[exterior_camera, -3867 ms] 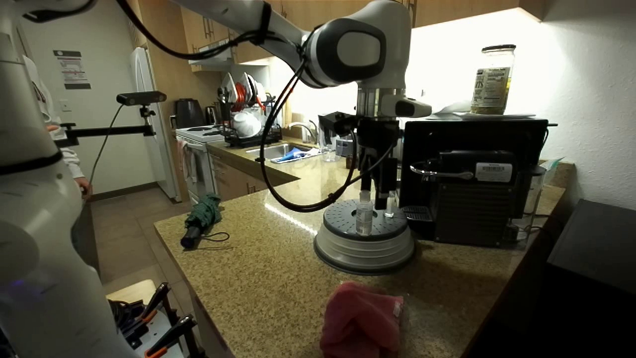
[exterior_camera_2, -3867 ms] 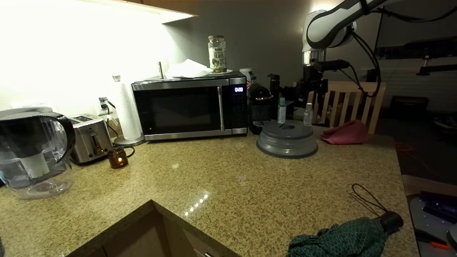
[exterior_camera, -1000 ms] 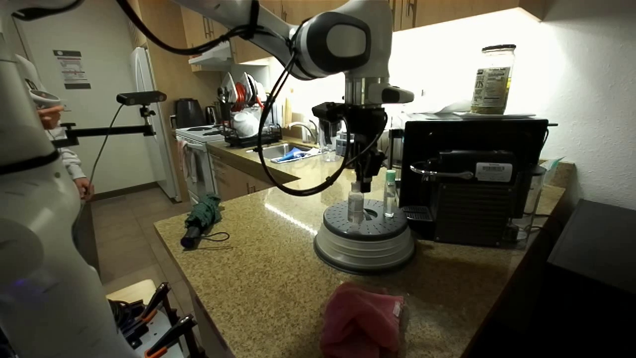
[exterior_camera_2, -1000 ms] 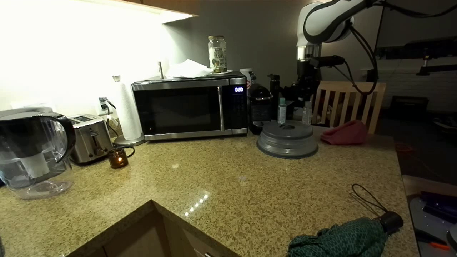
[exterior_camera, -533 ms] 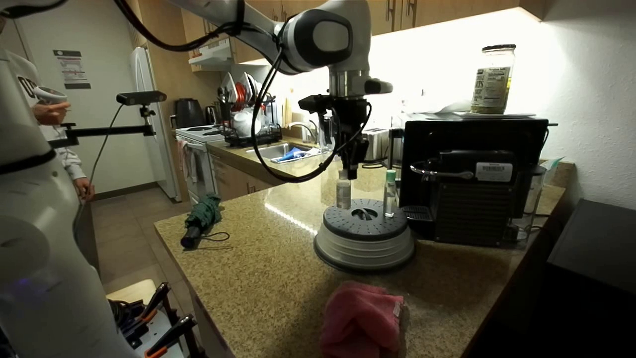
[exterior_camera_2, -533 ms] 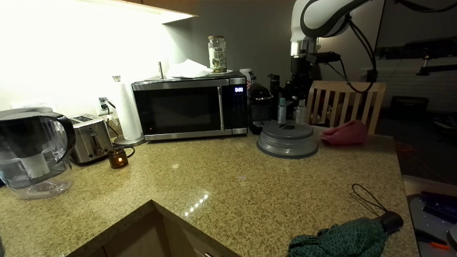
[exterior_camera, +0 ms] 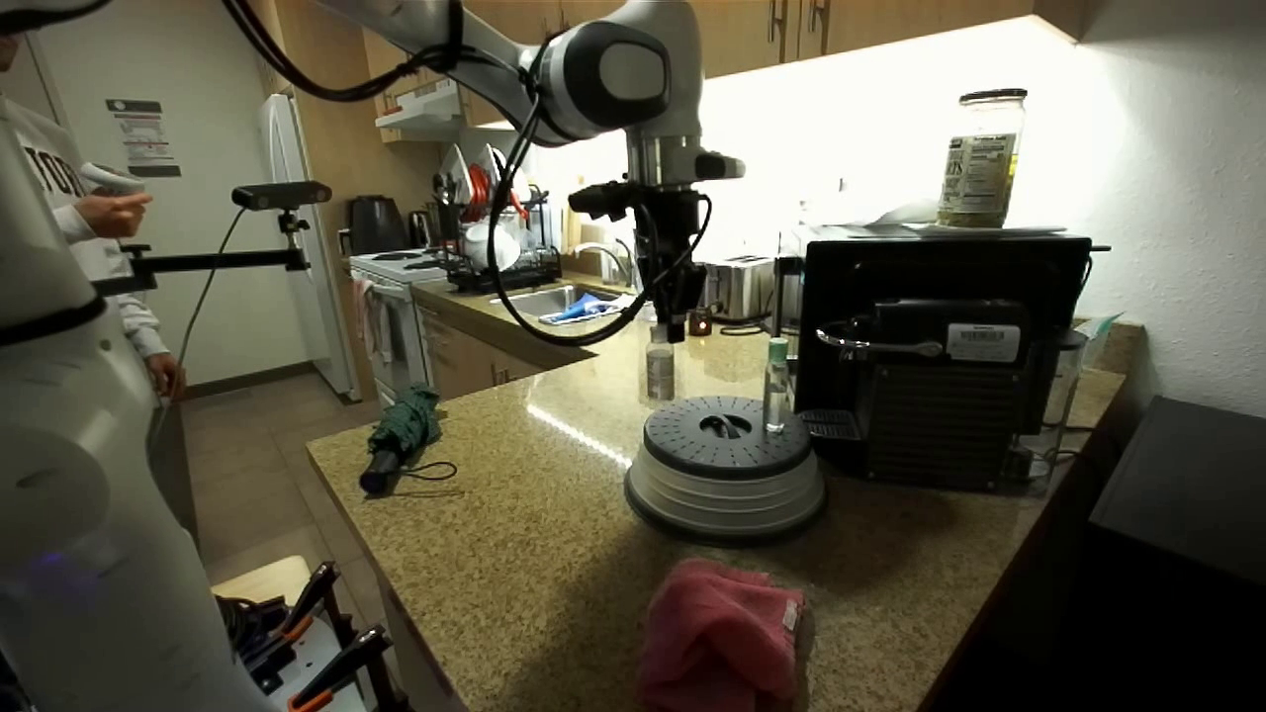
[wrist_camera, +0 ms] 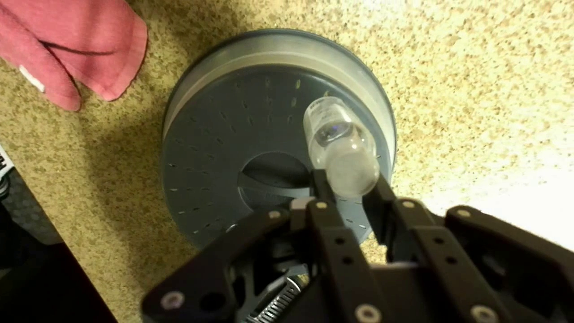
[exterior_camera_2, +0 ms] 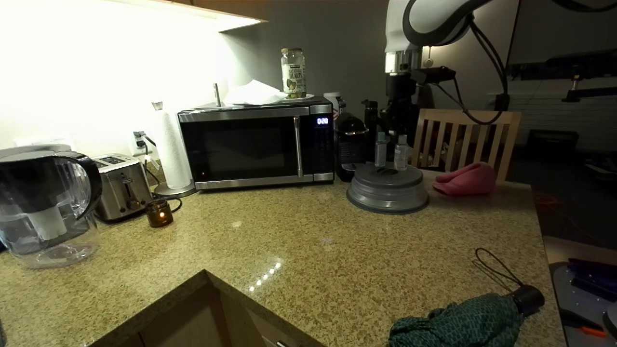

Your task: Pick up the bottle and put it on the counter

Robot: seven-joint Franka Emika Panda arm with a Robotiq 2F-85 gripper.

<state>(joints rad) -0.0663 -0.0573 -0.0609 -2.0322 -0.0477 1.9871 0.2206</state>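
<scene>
Black two-fingered gripper [wrist_camera: 350, 185], pointing down; its fingers [wrist_camera: 321, 186] are clamped, one each side, on the capped end of a small clear plastic bottle [wrist_camera: 329, 121]. Btl hangs approx. upright in the air. In the wrist view it overlaps the slotted top of a round grey plastic cover [wrist_camera: 215, 148], near the rim; in an exterior view its base shows just above the cover's edge.

Standing upright on that top, also near the rim: a second clear bottle [exterior_camera: 776, 403] w/ green cap. Cover sits on the speckled tan-brown granite-look counter [exterior_camera: 514, 564]. Also on it, near the cover: a rumpled pink cloth [exterior_camera: 717, 633]; farther out, a folded dark-green fabric umbrella [exterior_camera_2: 458, 320] w/ black handle.

Black coffee machine [exterior_camera_2: 351, 144] stands btwn the cover & a boxy black-and-steel microwave [exterior_camera_2: 250, 149], display at 0:20, w/ a labelled clear glass jar [exterior_camera_2: 294, 77] up top. Past the microwave, in an exterior view: white paper-towel roll [exterior_camera_2: 171, 149], shiny steel toaster [exterior_camera_2: 123, 190], small amber glass jar [exterior_camera_2: 159, 214], clear plastic pitcher [exterior_camera_2: 36, 183] w/ dark lid.
</scene>
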